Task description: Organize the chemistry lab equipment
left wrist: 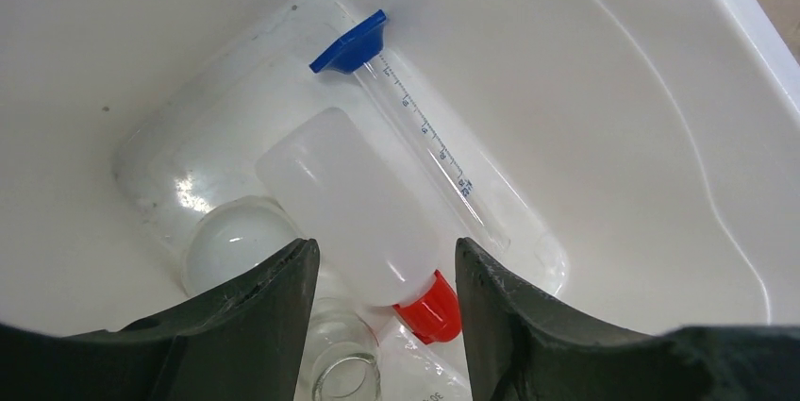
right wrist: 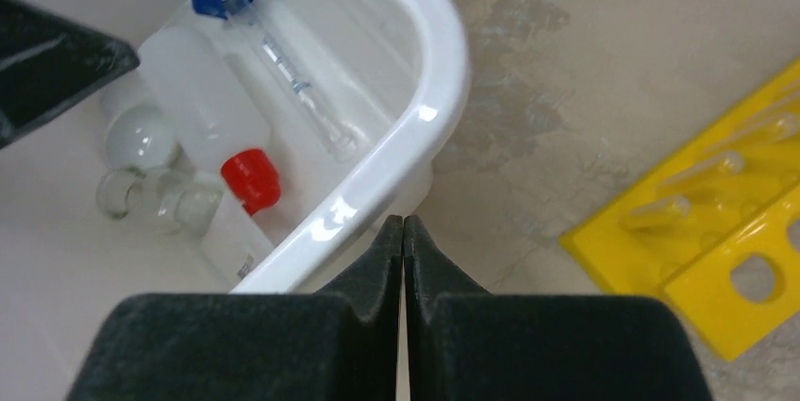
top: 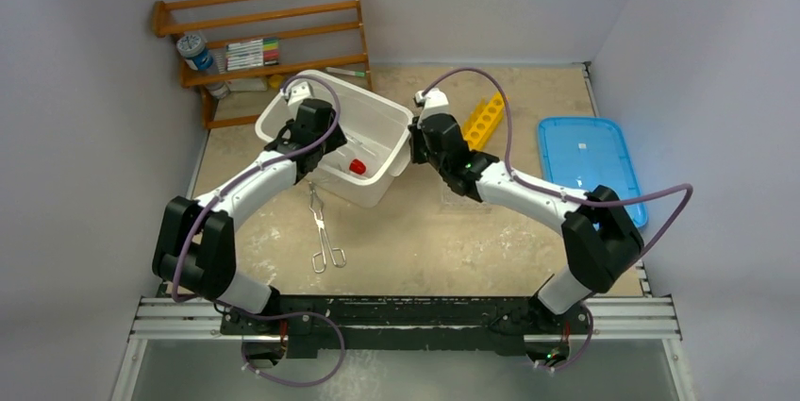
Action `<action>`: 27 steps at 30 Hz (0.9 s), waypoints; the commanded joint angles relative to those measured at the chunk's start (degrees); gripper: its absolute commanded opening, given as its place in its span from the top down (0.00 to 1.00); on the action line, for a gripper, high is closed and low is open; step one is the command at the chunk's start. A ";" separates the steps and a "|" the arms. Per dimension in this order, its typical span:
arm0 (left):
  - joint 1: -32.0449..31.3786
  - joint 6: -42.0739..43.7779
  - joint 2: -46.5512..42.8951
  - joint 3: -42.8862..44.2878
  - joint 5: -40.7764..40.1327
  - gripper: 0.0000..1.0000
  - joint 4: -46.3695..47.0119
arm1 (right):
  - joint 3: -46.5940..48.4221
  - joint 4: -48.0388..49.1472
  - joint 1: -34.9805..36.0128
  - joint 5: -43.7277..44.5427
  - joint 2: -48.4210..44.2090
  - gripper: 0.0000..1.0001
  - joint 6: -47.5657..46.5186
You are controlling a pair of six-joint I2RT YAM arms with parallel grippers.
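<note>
Worktop (top: 425, 231): carries a white tub (top: 375, 190) left of centre, which serves as the collection point.

Tongs (top: 321, 222): flat on the worktop just in front of the tub, outside it. Judged the outstanding item.

Left jaws: partly open and empty, hanging inside the tub directly over the squeeze bottle (left wrist: 349, 203). The spacing suits straddling the bottle.

Right jaws: closed tip to tip at the tub's right rim, probably to steady it. They do not actually pinch the rim.

Tub contents: the bottle lies on its side with its red cap toward the camera. The packeted dish (left wrist: 231, 245) is partly beneath it, the blue-ended tube (left wrist: 420, 137) lies alongside, and the glass jar (left wrist: 344, 363) sits by the cap.
</note>
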 commanded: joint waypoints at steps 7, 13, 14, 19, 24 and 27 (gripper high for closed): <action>-0.24 2.63 -3.24 -0.67 4.84 0.45 3.56 | 12.82 5.96 -8.28 -5.37 7.78 1.00 -7.29; -0.64 5.43 -8.00 -0.30 5.02 0.40 4.37 | 15.92 4.48 -8.68 -6.19 6.96 1.00 -9.08; -0.75 5.94 -9.79 0.19 3.66 0.39 3.66 | 15.55 4.46 -8.66 -6.24 5.81 1.00 -9.09; -4.05 9.15 -21.89 2.83 -8.76 0.38 -2.48 | 12.14 4.26 -8.62 -6.15 -0.95 0.76 -9.11; -5.62 3.91 -33.74 -3.97 -18.66 0.38 -8.94 | 7.79 4.89 -8.59 -6.98 -6.42 0.49 -9.82; -5.73 -0.22 -37.55 -12.07 -18.41 0.36 -11.48 | 5.02 4.91 -8.56 -8.18 -8.66 0.46 -9.35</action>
